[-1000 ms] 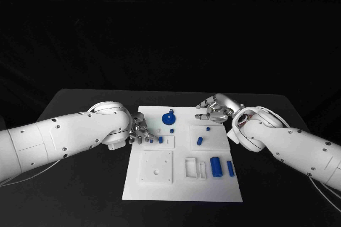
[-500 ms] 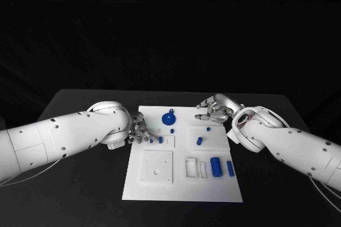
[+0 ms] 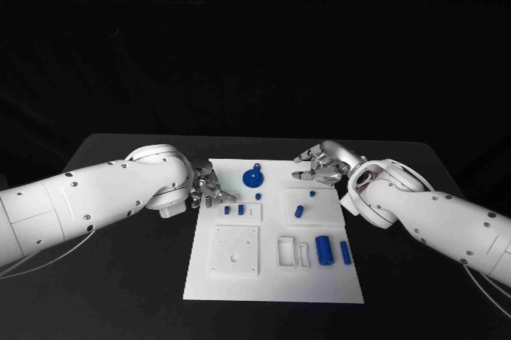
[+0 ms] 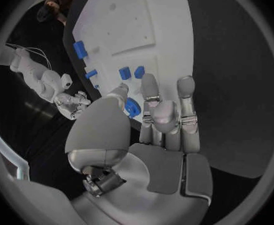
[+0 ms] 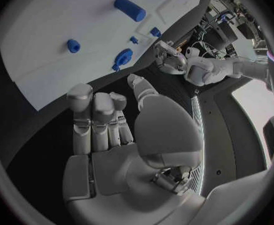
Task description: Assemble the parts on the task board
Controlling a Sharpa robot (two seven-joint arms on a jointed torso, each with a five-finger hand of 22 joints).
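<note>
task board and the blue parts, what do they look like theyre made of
The task board looks like matte white plastic: an even, dull surface with crisp recessed pockets, possibly printed or machined. The blue parts look like solid-coloured plastic too, smooth and uniformly blue with only a faint sheen. Neither shows a metallic gleam, unlike the silver left hand.

Black bench, black backdrop

The dark bench [image 3: 128,296] stands before a creased black cloth backdrop [image 3: 255,59]
</note>
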